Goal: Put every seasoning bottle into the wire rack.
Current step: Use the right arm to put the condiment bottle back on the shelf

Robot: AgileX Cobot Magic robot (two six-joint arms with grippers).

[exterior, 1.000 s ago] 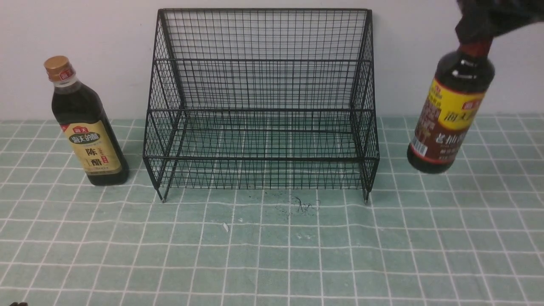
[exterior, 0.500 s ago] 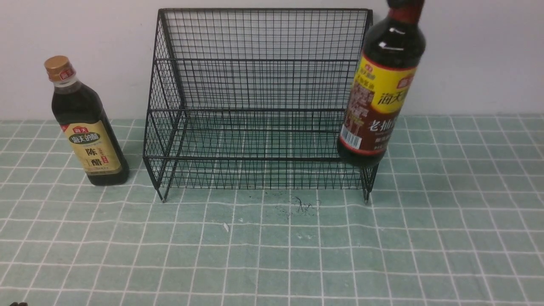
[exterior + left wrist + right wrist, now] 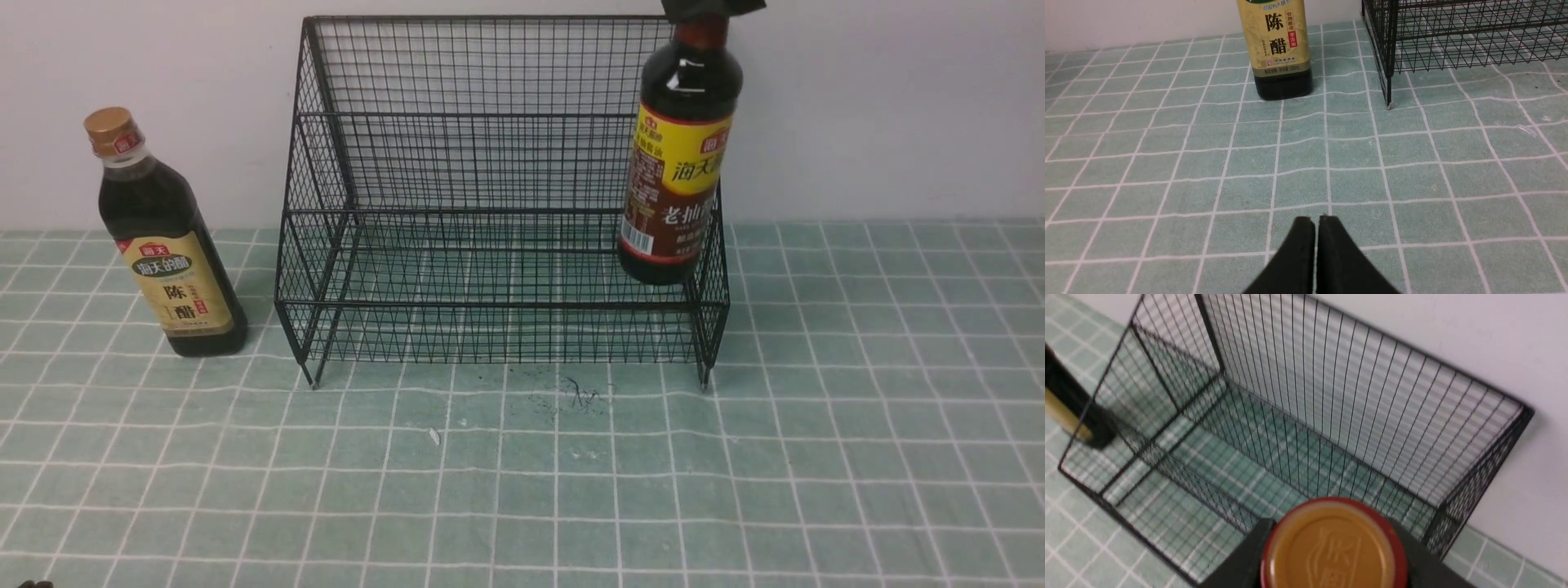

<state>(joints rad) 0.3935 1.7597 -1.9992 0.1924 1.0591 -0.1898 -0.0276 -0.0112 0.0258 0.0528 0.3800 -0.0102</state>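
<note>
Right gripper (image 3: 712, 8) at the top edge of the front view, clamped on the red-brown neck of the dark soy sauce bottle (image 3: 676, 163), with the cap poking up between the dark jaws in the right wrist view. Hanging nearly upright, base level with the lower tier at the right end of the wire rack (image 3: 498, 163), just above the front rail and not visibly resting on any mesh. Carried there within the last second: first well out to the right of the rack, tilted, base over the checked tablecloth (image 3: 522, 490); then at the rack's right front corner; now further left and straighter, overlapping the right side panel. Hard to tell from the front whether already inside the side wires or just in front of them; in the wrist view, open shelf mesh below and ahead of the cap. Probably the end of the carry and the start of the lowering — next, a straight descent onto the lower shelf, clear of the front rail and sloped side, then release. Gold-capped vinegar bottle (image 3: 167, 245) upright on the cloth just beside the rack's left side, outside it, its placement not yet begun. Left gripper (image 3: 1316, 245) low over the cloth, jaws pressed together, empty, facing that bottle from well back.
</note>
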